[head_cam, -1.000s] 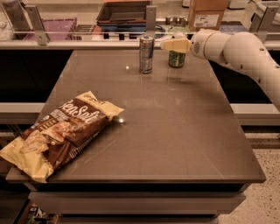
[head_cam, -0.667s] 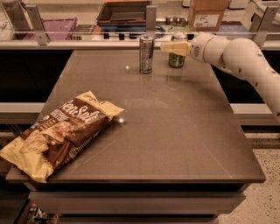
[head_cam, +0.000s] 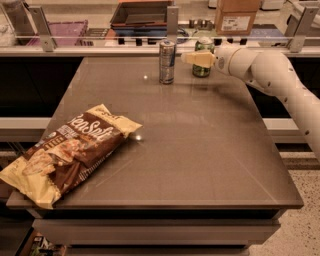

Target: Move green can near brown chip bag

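The green can (head_cam: 202, 71) stands upright at the far edge of the brown table (head_cam: 200, 150), right of centre. My gripper (head_cam: 198, 58) reaches in from the right at the can's mid height, and its pale yellow part crosses the front of the can. The can's base looks to rest on the table. The brown chip bag (head_cam: 70, 150) lies flat at the near left corner, far from the can, with one pale yellow end over the table's edge.
A tall slim silver-and-blue can (head_cam: 167, 61) stands just left of the green can. My white arm (head_cam: 270, 75) spans the table's far right corner. Behind the table runs a counter with a railing, a dark tray (head_cam: 142, 15) and a cardboard box (head_cam: 236, 15).
My gripper has come down from the green can's top to its mid height and shifted slightly left. The can, the slim can and the bag have not moved.
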You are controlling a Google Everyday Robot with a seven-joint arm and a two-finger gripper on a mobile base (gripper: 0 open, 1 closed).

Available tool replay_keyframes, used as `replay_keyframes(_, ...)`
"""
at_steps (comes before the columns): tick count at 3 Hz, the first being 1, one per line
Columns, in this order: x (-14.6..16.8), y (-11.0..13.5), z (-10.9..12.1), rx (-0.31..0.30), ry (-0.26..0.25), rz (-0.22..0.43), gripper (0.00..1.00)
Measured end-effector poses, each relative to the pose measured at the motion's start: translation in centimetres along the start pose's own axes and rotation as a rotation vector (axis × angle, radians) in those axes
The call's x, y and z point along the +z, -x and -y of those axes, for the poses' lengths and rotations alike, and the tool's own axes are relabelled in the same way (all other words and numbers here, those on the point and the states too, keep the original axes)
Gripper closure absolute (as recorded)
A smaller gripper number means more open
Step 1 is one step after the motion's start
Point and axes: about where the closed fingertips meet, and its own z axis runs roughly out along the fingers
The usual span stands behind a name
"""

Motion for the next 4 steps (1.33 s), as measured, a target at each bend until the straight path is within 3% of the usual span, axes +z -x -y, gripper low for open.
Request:
replay_keyframes(1, 0.19, -0.05, -0.20, -0.001, 0.004, 0.000, 0.16)
replay_keyframes(4, 0.75, -0.20, -0.84, 0.001, 0.015, -0.002, 0.87)
